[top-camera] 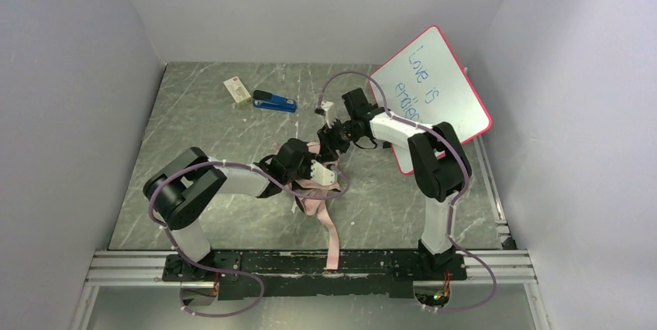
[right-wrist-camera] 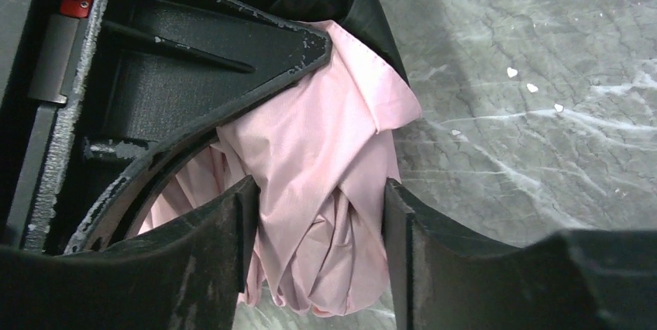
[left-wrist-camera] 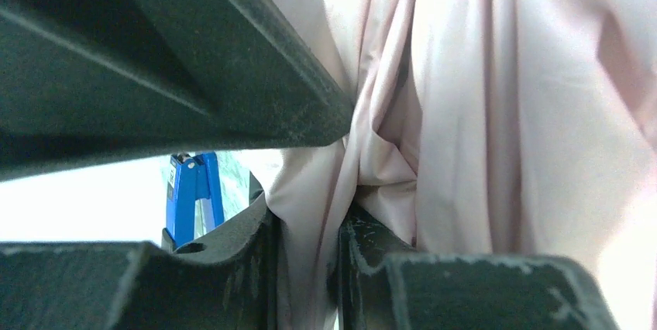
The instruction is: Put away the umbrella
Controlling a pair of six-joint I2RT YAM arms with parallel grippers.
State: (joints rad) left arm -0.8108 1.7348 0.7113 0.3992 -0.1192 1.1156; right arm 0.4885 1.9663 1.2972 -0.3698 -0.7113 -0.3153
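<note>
Between the fingers (left-wrist-camera: 178, 283) of the left gripper (left-wrist-camera: 306, 225) a thin fold of pale pink fabric is pinched, the two fingertips being drawn almost together on it. By the right gripper (right-wrist-camera: 318, 221) a thicker bunch of the same cloth is enclosed. Its fingertips are held wider apart, yet both inner faces are touched by the fabric, so a loose clamp is judged. The two grippers are set close against each other, one finger of each being seen in the other's wrist view.

The umbrella (top-camera: 316, 190) is found collapsed and crumpled on the marbled table (top-camera: 194, 152), near its middle, directly under both grippers. Its pink side is mostly shown, and a patch of the black side is turned out beside the right gripper. A long pink piece is trailed from the bundle toward the near edge. Whether it is strap, handle or cloth cannot be told. The shaft is not made out.

The canopy is judged light, limp and rather slippery. Only cloth is gathered by a pinch on it, so the stiff core may be left dangling or slipping free, and thin ribs could be bent by a hard squeeze. A firmer hold is expected around the whole bundle over the shaft, or on the handle.

Farther back, well apart, a blue stapler (top-camera: 275, 101) and a pink-framed whiteboard (top-camera: 442, 82) are seen.
</note>
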